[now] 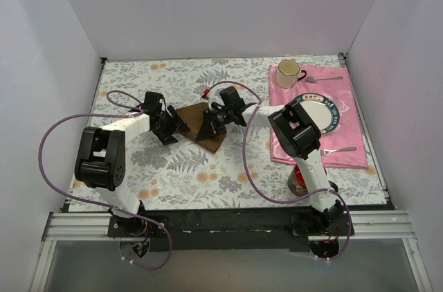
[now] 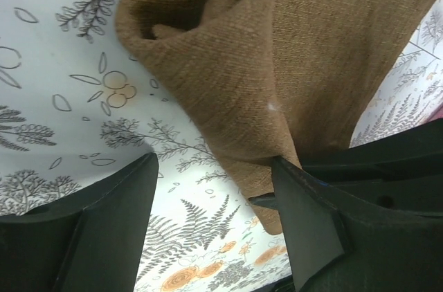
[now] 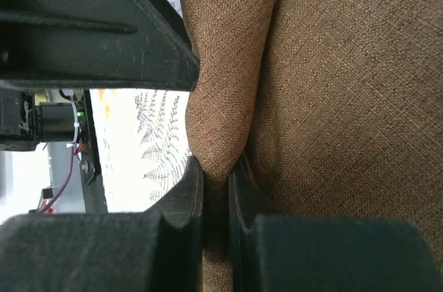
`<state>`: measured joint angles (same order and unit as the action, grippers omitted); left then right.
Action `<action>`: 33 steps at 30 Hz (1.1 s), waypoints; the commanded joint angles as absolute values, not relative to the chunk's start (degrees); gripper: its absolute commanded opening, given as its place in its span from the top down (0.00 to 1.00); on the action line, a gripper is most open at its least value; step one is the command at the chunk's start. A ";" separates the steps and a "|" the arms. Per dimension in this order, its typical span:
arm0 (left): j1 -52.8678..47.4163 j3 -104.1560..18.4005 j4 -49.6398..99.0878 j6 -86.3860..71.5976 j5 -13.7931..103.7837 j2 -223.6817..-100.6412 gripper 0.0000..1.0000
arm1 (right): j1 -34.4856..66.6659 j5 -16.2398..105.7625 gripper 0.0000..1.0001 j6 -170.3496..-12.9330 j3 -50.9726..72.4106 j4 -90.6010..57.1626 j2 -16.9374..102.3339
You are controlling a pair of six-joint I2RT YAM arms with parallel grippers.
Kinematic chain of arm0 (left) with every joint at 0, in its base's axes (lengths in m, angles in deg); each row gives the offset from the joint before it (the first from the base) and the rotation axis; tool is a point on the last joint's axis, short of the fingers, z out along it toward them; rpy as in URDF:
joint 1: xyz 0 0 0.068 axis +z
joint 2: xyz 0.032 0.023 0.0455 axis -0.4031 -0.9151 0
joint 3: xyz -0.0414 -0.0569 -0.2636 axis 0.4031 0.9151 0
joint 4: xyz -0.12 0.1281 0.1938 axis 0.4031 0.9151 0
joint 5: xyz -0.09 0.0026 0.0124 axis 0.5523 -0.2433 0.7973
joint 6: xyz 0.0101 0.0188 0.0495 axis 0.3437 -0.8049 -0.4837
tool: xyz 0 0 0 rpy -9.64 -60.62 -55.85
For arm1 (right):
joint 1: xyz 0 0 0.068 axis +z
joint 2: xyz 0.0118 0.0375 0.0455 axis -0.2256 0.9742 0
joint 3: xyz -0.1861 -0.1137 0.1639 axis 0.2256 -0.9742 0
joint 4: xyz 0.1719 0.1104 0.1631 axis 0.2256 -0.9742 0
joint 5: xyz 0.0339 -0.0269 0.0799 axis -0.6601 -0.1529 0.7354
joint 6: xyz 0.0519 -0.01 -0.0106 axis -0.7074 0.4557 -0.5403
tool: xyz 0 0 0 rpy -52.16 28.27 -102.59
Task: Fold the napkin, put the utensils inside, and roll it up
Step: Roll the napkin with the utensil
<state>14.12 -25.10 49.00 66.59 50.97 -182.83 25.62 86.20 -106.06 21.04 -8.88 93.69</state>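
Near the middle of the tabletop (image 1: pixel 173 174) the napkin (image 1: pixel 194 117) is lying bunched and partly doubled over, so the folding step is probably the one underway. The right gripper (image 3: pixel 216 171) is pinching a ridge of the cloth tight, while the left gripper (image 2: pixel 214 174) is gaping wide against the napkin's edge, holding nothing. The next move is calling for the left claw to take a free corner and for both to lay the fold flat.

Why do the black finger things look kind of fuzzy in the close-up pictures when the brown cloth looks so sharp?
Left wrist view: the napkin weave is crisp, while the fingers sit too near the lens and go soft. Right wrist view: the same, with sharp threads and dark, smooth fingers. Top view: even light, with only faint shadows on the table.
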 commanded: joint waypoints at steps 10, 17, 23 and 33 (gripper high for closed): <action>12.96 -23.52 42.73 74.45 50.27 -183.68 0.32 | 26.69 83.18 0.99 -102.49 22.19 -20.96 97.41; 13.05 -26.26 45.11 72.35 44.12 -188.79 0.55 | 26.60 82.04 0.99 -100.74 22.88 -23.68 96.53; 13.05 -26.17 46.33 70.06 44.46 -189.06 0.93 | 28.53 73.19 0.80 -92.92 28.76 -36.38 93.63; 13.05 -31.52 57.49 73.84 46.14 -189.58 1.00 | 40.65 36.54 0.27 -85.19 35.19 -44.78 86.25</action>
<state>13.05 -28.73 46.18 74.50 49.27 -188.55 35.74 59.16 -91.33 34.33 -39.54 89.47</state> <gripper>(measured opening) 0.120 0.699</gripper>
